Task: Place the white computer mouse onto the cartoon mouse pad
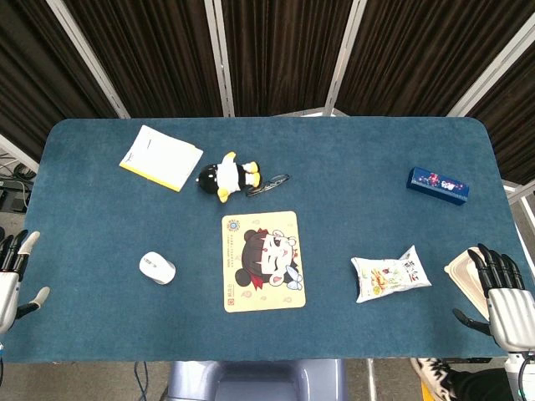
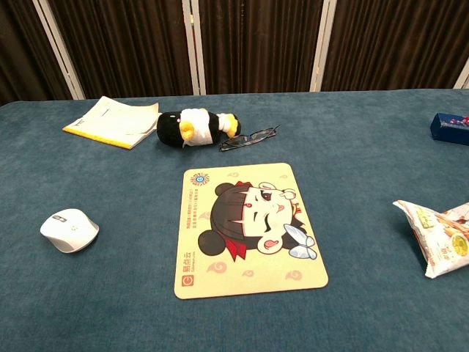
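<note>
The white computer mouse [image 1: 157,267] [image 2: 69,229] lies on the blue table, a little left of the cartoon mouse pad [image 1: 262,261] [image 2: 248,227]. The pad is yellow with a cartoon girl and has nothing on it. My left hand [image 1: 15,280] hangs at the table's left edge, fingers spread, holding nothing, well left of the mouse. Over at the right edge, my right hand [image 1: 501,296] is also empty with fingers apart. Neither hand shows in the chest view.
A penguin plush [image 1: 227,176] [image 2: 194,127], glasses [image 1: 267,184] [image 2: 249,137] and a white-yellow booklet [image 1: 161,157] [image 2: 113,121] lie behind the pad. A snack bag [image 1: 389,275] [image 2: 438,238] sits to the right, a blue box [image 1: 437,185] [image 2: 450,127] far right, a beige tray [image 1: 466,276] by my right hand.
</note>
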Robot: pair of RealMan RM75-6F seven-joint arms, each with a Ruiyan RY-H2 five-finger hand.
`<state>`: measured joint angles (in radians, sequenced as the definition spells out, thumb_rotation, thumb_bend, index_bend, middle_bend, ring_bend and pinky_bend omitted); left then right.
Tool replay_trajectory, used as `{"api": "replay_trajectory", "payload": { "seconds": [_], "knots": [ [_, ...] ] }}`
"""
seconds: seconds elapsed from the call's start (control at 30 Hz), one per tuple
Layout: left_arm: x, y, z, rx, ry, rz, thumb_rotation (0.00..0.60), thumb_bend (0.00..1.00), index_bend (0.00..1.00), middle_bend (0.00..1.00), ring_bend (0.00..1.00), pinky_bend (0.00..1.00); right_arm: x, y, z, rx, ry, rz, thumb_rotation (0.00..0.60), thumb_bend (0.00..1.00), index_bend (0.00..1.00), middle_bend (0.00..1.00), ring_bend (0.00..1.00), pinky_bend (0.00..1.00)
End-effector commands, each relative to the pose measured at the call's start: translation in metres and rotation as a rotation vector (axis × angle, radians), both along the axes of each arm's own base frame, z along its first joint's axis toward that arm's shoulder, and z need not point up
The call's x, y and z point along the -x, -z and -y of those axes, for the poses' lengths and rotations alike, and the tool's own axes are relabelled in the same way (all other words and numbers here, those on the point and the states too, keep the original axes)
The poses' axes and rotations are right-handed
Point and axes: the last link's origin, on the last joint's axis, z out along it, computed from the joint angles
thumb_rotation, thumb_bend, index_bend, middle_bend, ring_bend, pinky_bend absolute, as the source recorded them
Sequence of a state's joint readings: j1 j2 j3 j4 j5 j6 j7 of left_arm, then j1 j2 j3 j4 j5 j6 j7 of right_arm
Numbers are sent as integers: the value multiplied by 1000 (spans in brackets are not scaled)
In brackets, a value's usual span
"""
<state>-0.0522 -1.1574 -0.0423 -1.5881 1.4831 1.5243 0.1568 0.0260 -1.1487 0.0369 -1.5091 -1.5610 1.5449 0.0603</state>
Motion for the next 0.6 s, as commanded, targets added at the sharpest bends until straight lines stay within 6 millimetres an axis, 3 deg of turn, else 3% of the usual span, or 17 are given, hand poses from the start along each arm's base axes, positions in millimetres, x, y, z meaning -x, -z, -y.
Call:
{"api": "replay_trajectory", "payload": {
  "seconds": [0.03,0.6],
  "knots": [
    [0,0,0,0,1,-1,600,259,0,0,0,0,0,0,0,0,0,1,600,74,5,0,0,0],
    [0,0,-1,0,1,-4,600,260,0,0,0,0,0,0,0,-1,0,0,600,74,5,0,0,0]
  ]
}}
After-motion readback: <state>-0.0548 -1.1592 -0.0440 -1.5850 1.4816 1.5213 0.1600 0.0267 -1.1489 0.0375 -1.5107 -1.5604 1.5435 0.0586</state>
